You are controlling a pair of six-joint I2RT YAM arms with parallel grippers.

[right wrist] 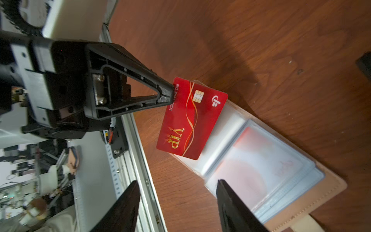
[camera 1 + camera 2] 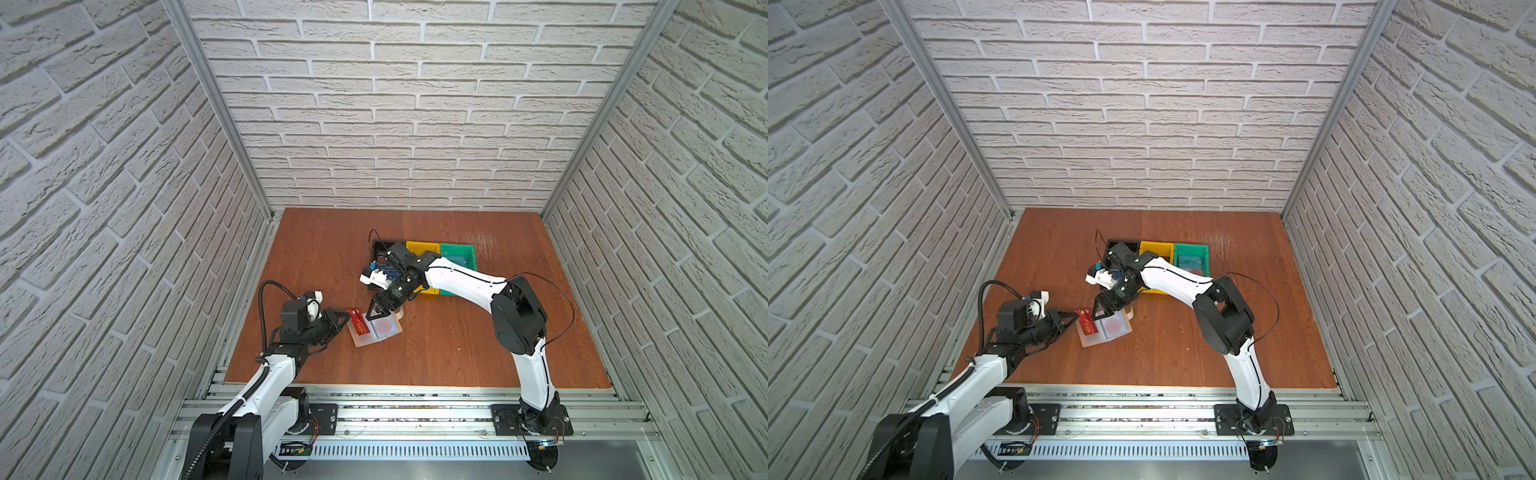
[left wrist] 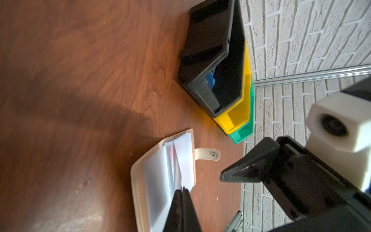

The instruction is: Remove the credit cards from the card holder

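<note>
White brick walls stand around a brown wooden counter (image 2: 457,340). On it, left of the middle, lies the tan leather card holder (image 2: 376,332). It is spread open and flat, so its clear plastic sleeves (image 1: 267,164) face up and the cards can slide out.

The left hand (image 1: 170,94) is shut tight on one corner of a dark red plastic card with gold VIP letters (image 1: 190,118). That card lies tilted over the page nearer the left hand. It looks almost out, but it cannot be told if its far end sits in a sleeve.

A pale card with a red circle (image 1: 251,158) is inside a sleeve on the other page, so the job looks only partly done.

The right hand (image 1: 177,181) hangs just above the holder. Its two fingers are well apart, with nothing between them. It looks ready for the next card.

Behind, a black plastic bin (image 2: 384,246), a yellow plastic bin (image 2: 424,247) and a green plastic bin (image 2: 457,252) stand side by side
</note>
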